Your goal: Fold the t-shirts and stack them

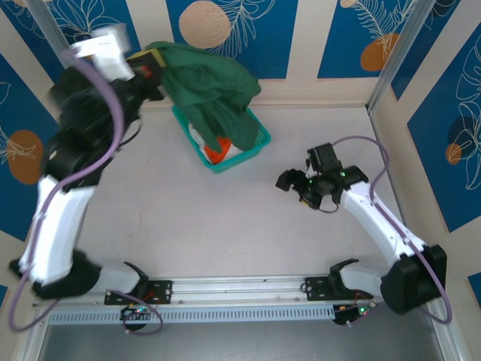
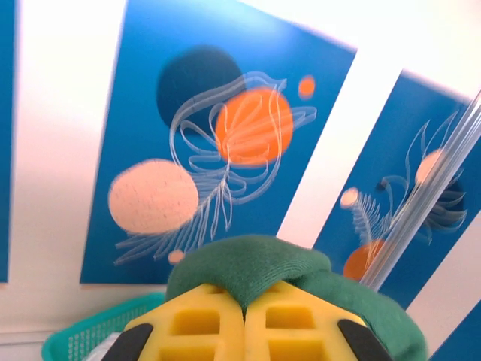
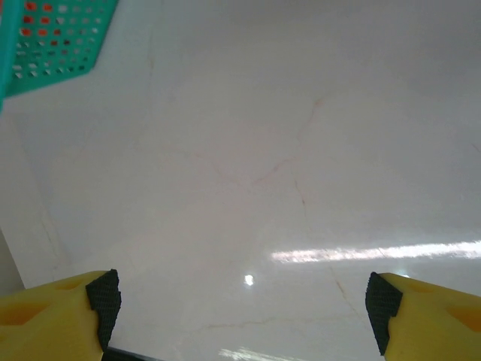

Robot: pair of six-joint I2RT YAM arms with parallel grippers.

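A dark green t-shirt (image 1: 210, 86) hangs lifted above the teal basket (image 1: 259, 143), draping down into it. My left gripper (image 1: 154, 64) holds it high at the back left; in the left wrist view the yellow jaws are pressed together on a fold of the green t-shirt (image 2: 252, 271). Orange (image 1: 214, 150) and white (image 1: 197, 135) t-shirts lie bunched inside the basket under the green one. My right gripper (image 1: 297, 188) hovers low over the bare table at centre right, open, its fingertips (image 3: 101, 301) wide apart with nothing between them.
The basket's mesh corner (image 3: 52, 41) shows at the upper left of the right wrist view. Blue-and-white patterned walls (image 2: 225, 135) close the back and sides, with a metal post (image 1: 391, 53) at the back right corner. White tabletop (image 1: 225, 226) spreads in front of the basket.
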